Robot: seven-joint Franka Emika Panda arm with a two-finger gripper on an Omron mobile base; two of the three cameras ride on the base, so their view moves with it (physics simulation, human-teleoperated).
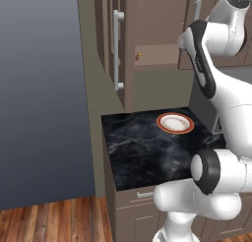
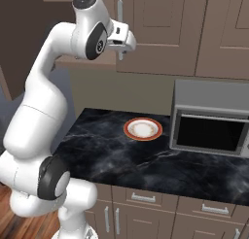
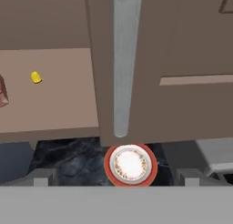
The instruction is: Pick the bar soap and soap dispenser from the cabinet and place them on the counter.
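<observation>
The cabinet point(image 3: 182, 45) has its left side open, showing an inner shelf point(image 3: 54, 104). A small yellow-orange lump point(image 3: 36, 77) lies on that shelf; I cannot tell whether it is the bar soap. A brown thing point(image 3: 2, 94), cut off by the left edge of the hand view, stands beside it and may be the soap dispenser. Both show as tiny specks point(image 1: 138, 56) in the left base view. My gripper point(image 2: 125, 42) is raised in front of the cabinet's silver handle point(image 3: 124, 63), open and holding nothing, some way from the shelf. The black counter point(image 1: 142, 147) lies below.
An orange-rimmed white plate point(image 2: 142, 129) sits on the counter near the back wall. A grey microwave point(image 2: 209, 121) stands on the counter's right part. The open cabinet door point(image 1: 118, 49) juts out at the left. A tall grey panel point(image 1: 44, 88) bounds the left side.
</observation>
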